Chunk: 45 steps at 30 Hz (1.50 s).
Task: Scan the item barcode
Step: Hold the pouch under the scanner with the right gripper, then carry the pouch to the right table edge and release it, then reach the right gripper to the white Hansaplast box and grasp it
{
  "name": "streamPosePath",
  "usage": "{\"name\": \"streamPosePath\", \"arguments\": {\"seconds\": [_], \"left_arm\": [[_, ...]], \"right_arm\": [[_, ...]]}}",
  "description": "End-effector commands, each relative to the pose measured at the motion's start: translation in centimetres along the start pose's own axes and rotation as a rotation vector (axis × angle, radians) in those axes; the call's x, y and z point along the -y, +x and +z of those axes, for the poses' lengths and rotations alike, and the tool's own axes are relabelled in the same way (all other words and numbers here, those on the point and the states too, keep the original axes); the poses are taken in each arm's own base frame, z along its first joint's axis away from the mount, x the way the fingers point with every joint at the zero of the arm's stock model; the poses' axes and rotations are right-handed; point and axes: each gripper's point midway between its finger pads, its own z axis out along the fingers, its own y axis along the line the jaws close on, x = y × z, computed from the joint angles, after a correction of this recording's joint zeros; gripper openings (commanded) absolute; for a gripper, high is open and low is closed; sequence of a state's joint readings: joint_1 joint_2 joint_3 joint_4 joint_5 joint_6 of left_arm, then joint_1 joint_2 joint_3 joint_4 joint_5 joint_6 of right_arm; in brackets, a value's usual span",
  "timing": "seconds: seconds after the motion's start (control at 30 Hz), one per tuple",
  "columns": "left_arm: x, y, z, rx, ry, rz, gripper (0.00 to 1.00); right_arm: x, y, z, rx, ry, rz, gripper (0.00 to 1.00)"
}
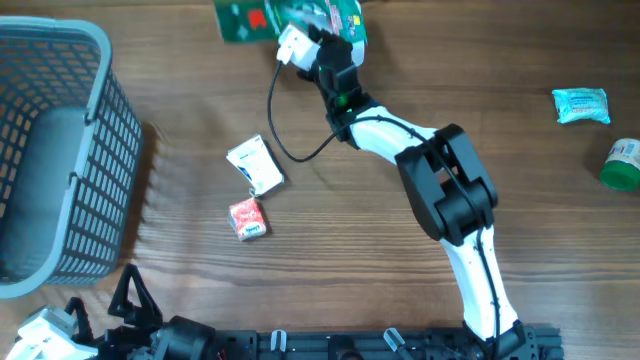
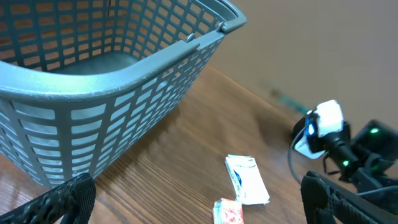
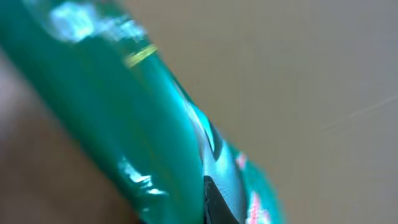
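The item, a shiny green packet [image 1: 243, 20] with a red patch, is at the table's far edge, raised in my right gripper [image 1: 322, 32]. The packet [image 3: 155, 124] fills the right wrist view, blurred and close. One dark fingertip [image 3: 214, 202] presses against its film, so that gripper is shut on it. No barcode shows on the packet in any view. My left gripper [image 1: 130, 298] is at the near left corner, its fingers [image 2: 68, 199] spread wide and holding nothing.
A grey slatted basket [image 1: 95, 160] takes up the left side. A white sachet [image 1: 255, 163] and a small red packet [image 1: 248, 218] lie mid-table. A teal packet [image 1: 580, 104] and a green bottle [image 1: 622, 165] sit at the right edge.
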State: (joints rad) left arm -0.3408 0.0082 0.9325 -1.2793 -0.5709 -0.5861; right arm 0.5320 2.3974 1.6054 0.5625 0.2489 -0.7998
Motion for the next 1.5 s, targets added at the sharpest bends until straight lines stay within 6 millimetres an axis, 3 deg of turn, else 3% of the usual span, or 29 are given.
{"name": "streamPosePath", "arguments": {"seconds": [0.0, 0.2, 0.27, 0.33, 0.37, 0.43, 0.5, 0.63, 0.7, 0.77, 0.9, 1.0, 1.07, 1.1, 1.13, 1.17, 1.2, 1.3, 1.37, 1.43, 1.47], "left_arm": [[0.0, -0.1, -0.1, 0.005, 0.0, -0.013, 1.0], [0.0, -0.1, -0.1, 0.005, 0.0, -0.013, 1.0], [0.0, -0.1, -0.1, 0.005, 0.0, -0.013, 1.0], [0.0, -0.1, -0.1, 0.005, 0.0, -0.013, 1.0], [0.0, -0.1, -0.1, 0.005, 0.0, -0.013, 1.0], [0.0, -0.1, -0.1, 0.005, 0.0, -0.013, 1.0], [0.0, -0.1, -0.1, 0.005, 0.0, -0.013, 1.0], [0.0, -0.1, -0.1, 0.005, 0.0, -0.013, 1.0], [0.0, -0.1, -0.1, 0.005, 0.0, -0.013, 1.0], [0.0, -0.1, -0.1, 0.005, 0.0, -0.013, 1.0], [0.0, -0.1, -0.1, 0.005, 0.0, -0.013, 1.0], [0.0, -0.1, -0.1, 0.005, 0.0, -0.013, 1.0], [0.0, -0.1, -0.1, 0.005, 0.0, -0.013, 1.0], [0.0, -0.1, -0.1, 0.005, 0.0, -0.013, 1.0], [0.0, -0.1, -0.1, 0.005, 0.0, -0.013, 1.0], [0.0, -0.1, -0.1, 0.005, 0.0, -0.013, 1.0], [0.0, -0.1, -0.1, 0.005, 0.0, -0.013, 1.0], [0.0, -0.1, -0.1, 0.005, 0.0, -0.013, 1.0], [0.0, -0.1, -0.1, 0.005, 0.0, -0.013, 1.0], [0.0, -0.1, -0.1, 0.005, 0.0, -0.013, 1.0], [0.0, -0.1, -0.1, 0.005, 0.0, -0.013, 1.0]], "right_arm": [[0.2, 0.3, 0.3, -0.02, 0.015, 0.05, 0.04], [1.1, 1.8, -0.5, -0.14, 0.033, 0.138, 0.04], [3.0, 0.9, -1.9, -0.178, 0.012, 0.189, 0.04], [5.7, 0.1, -3.5, -0.21, 0.025, 0.225, 0.04], [8.0, 0.1, -4.8, -0.251, 0.063, 0.263, 0.04], [12.7, 1.8, -8.2, -0.378, 0.169, 0.411, 0.04], [16.0, 6.1, -12.4, -0.546, 0.226, 0.631, 0.04], [21.1, 18.5, -19.4, -0.904, 0.376, 0.802, 0.04], [22.6, 23.1, -21.1, -0.986, 0.438, 0.838, 0.04], [24.8, 29.2, -22.8, -1.046, 0.539, 0.883, 0.04], [25.5, 39.3, -27.2, -1.222, 0.645, 0.948, 0.04], [24.6, 44.3, -30.6, -1.342, 0.706, 1.021, 0.04], [24.8, 45.7, -32.5, -1.363, 0.788, 1.106, 0.04], [25.3, 46.4, -33.5, -1.36, 0.822, 1.151, 0.1], [25.6, 46.7, -33.6, -1.349, 0.813, 1.171, 0.32], [25.9, 46.6, -33.2, -1.32, 0.788, 1.21, 0.7], [26.0, 45.9, -32.1, -1.268, 0.732, 1.264, 1.0], [27.5, 41.6, -28.2, -1.083, 0.538, 1.343, 1.0], [28.7, 36.1, -25.5, -0.917, 0.384, 1.401, 1.0], [28.6, 29.7, -23.7, -0.771, 0.211, 1.437, 1.0], [27.7, 25.4, -23.5, -0.714, 0.099, 1.452, 1.0]]}}
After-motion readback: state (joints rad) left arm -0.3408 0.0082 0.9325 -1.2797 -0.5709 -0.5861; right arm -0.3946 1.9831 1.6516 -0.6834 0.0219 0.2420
